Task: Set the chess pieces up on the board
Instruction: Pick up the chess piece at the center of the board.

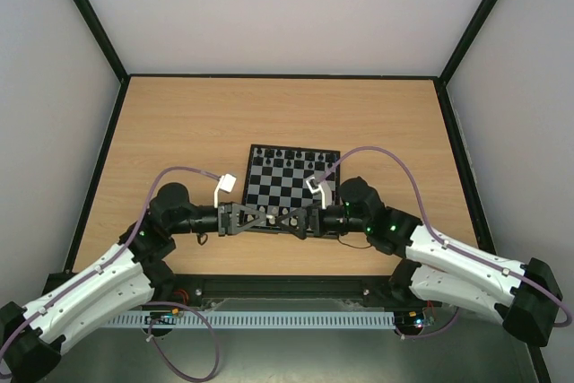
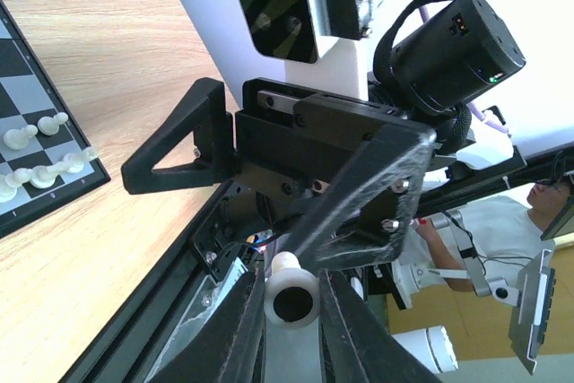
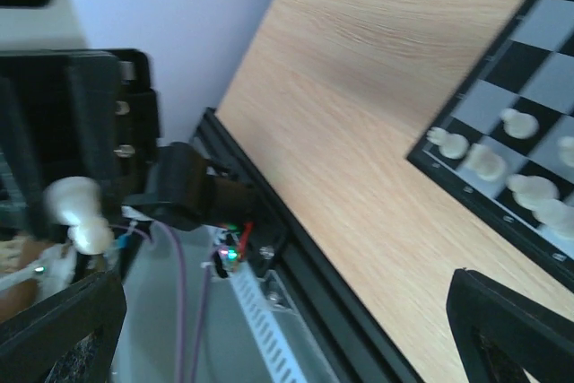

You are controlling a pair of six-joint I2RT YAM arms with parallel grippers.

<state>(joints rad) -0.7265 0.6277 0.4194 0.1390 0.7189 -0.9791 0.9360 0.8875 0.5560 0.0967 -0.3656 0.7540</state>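
The board (image 1: 285, 181) lies mid-table, with black chess pieces (image 1: 289, 158) along its far rows. Both grippers meet tip to tip over its near edge. My left gripper (image 1: 258, 219) (image 2: 291, 311) is shut on a white chess piece (image 2: 291, 291), whose hollow base faces the camera. My right gripper (image 1: 294, 219) (image 3: 287, 338) stands wide open facing it, with nothing between its fingers (image 3: 507, 329). In the right wrist view the held white piece (image 3: 76, 213) hangs at the left, outside those fingers. Several white pieces (image 3: 502, 163) (image 2: 36, 163) stand along the board's near rows.
Bare wooden table (image 1: 179, 132) surrounds the board, fenced by a black frame (image 1: 99, 159) and white walls. A black rail and a slotted cable duct (image 1: 287, 319) run along the near edge beneath the arms.
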